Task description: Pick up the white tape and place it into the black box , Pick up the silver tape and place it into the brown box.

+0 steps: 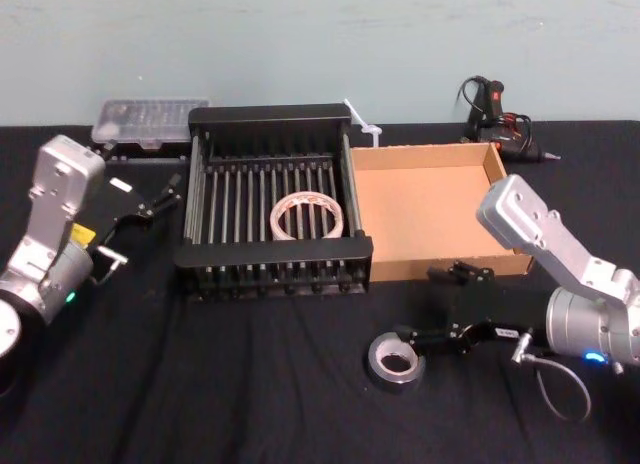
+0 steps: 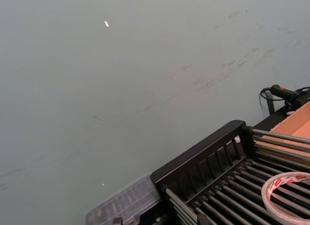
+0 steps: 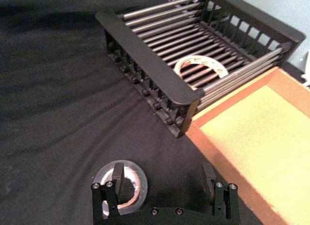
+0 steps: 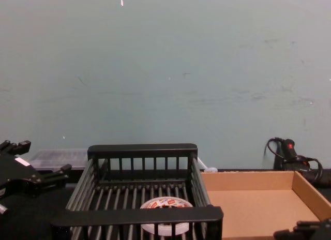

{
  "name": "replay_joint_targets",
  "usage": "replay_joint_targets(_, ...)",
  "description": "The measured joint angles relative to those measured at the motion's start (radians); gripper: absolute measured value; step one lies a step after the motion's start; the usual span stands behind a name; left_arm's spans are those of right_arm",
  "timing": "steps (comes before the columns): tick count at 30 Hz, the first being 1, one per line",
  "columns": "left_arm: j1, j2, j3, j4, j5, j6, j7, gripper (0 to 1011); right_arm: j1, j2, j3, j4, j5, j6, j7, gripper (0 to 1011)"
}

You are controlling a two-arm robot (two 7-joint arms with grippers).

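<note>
The white tape (image 1: 306, 216) lies flat on the barred floor of the black box (image 1: 272, 256), and its red-printed label shows in the chest view (image 4: 164, 203). To the right of that crate stands the brown box (image 1: 430, 209), with nothing in it. The silver tape (image 1: 395, 361) lies on the black cloth in front of the gap between the two boxes. My right gripper (image 1: 440, 306) is open and low beside it. In the right wrist view one finger (image 3: 116, 179) hangs over the silver tape (image 3: 104, 174). My left gripper (image 1: 160, 196) is open, left of the crate.
A clear plastic case (image 1: 150, 121) sits behind the crate at the back left. A black glue gun with a cable (image 1: 500, 124) lies behind the cardboard tray. A small white object (image 1: 362, 124) rests at the crate's back right corner. Black cloth (image 1: 200, 384) covers the table.
</note>
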Motion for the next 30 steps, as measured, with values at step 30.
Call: replay_joint_targets(30,0.000,0.000,0.000,0.000,0.000,0.000,0.000,1001,0.037,-0.010,-0.065,0.062,0.022,0.041,0.012,1002)
